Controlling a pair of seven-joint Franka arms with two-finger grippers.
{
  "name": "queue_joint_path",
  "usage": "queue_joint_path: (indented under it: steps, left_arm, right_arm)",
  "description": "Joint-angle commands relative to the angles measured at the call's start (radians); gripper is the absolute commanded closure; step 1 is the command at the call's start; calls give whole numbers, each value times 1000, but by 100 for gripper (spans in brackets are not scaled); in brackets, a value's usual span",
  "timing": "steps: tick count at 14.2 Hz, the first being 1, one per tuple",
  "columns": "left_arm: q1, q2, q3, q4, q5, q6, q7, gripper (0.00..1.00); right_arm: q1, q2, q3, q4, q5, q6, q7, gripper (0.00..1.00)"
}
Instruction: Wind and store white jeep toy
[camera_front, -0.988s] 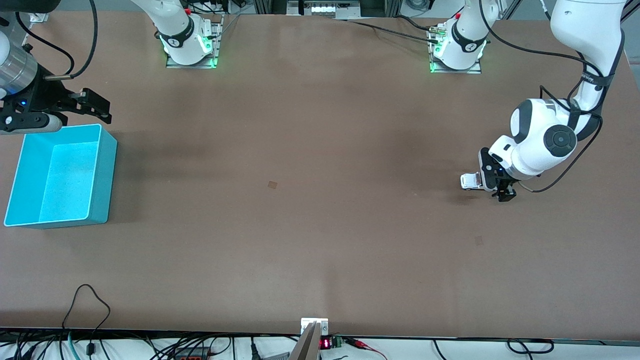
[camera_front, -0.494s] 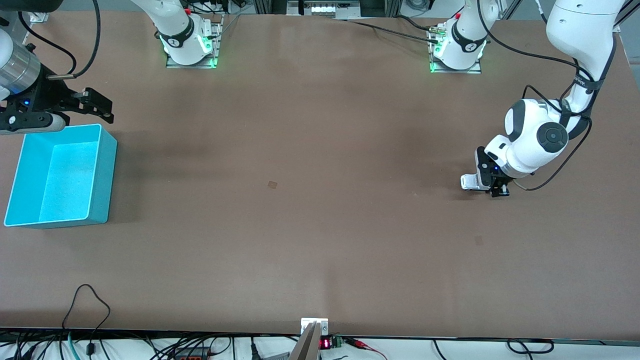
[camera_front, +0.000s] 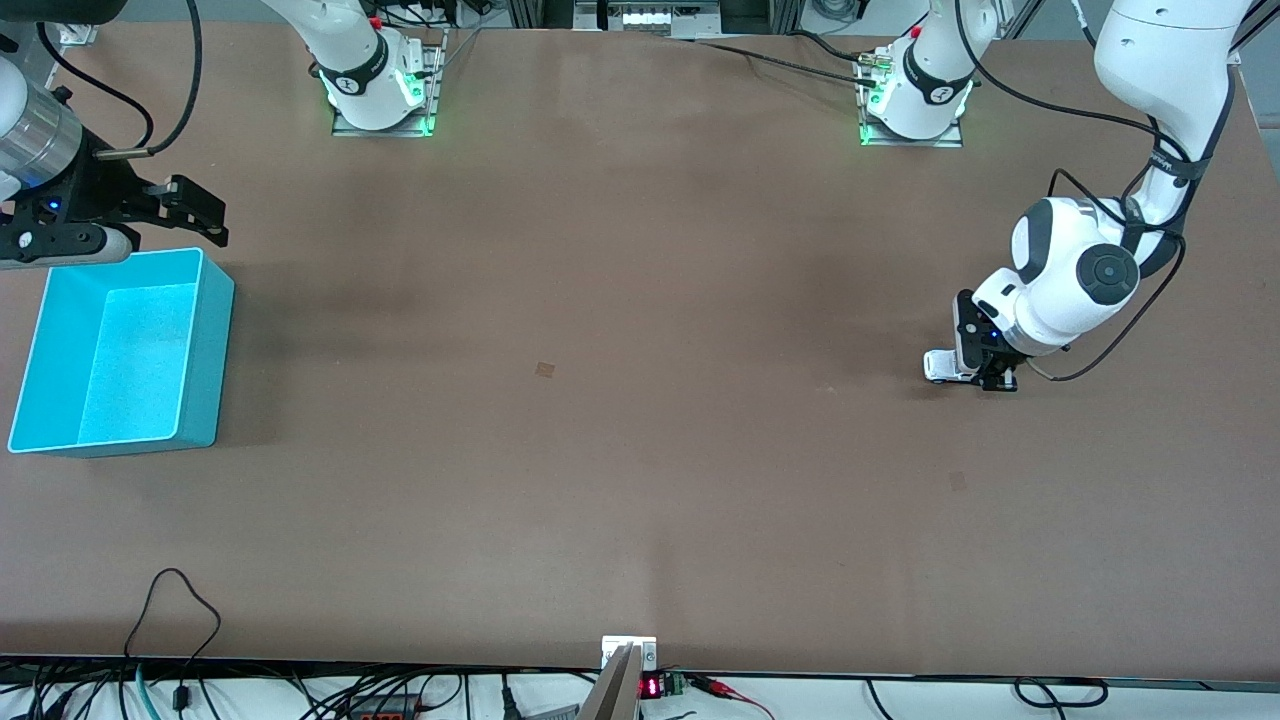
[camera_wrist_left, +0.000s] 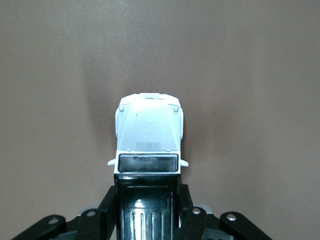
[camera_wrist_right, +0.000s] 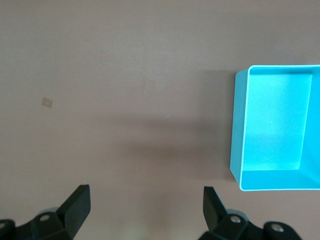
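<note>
The white jeep toy (camera_front: 938, 365) stands on the brown table at the left arm's end. In the left wrist view its white hood (camera_wrist_left: 148, 131) points away from the camera, and its black roof sits between the fingers. My left gripper (camera_front: 978, 366) (camera_wrist_left: 147, 202) is down at the table, shut on the jeep's rear part, with both fingers pressed against its sides. My right gripper (camera_front: 190, 210) (camera_wrist_right: 145, 202) hangs open and holds nothing. It is over the table by the farther corner of the teal bin (camera_front: 215, 330) (camera_wrist_right: 235, 125). That arm waits.
The teal bin holds nothing and sits at the right arm's end of the table. A small tan mark (camera_front: 545, 369) (camera_wrist_right: 47, 102) lies on the table near its middle. Both arm bases (camera_front: 380, 90) stand along the farthest edge. Cables (camera_front: 180, 610) hang at the nearest edge.
My left gripper's fingers have shut on the jeep, and its wrist has shifted slightly toward the table's middle. The right arm has barely moved.
</note>
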Motion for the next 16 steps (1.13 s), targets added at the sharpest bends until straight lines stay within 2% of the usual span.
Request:
queue_joint_path:
  steps: [1,5,10,16]
  left_arm:
    - [38,24,-4,-6,24,0,59,82]
    - [171,50,-4,9,24,0,180,82]
    - [300,111,-4,78,24,3,326,82]
    - [341,116,8,89,24,3,343,82]
  right_arm:
    - [8,-21,-5,-12,9,-8,19,0]
    - [17,-21,-5,-11,9,-7,19,0]
    - [22,-21,-5,-9,9,-2,19,0]
    - [23,-21,-5,-11,9,2,19,0]
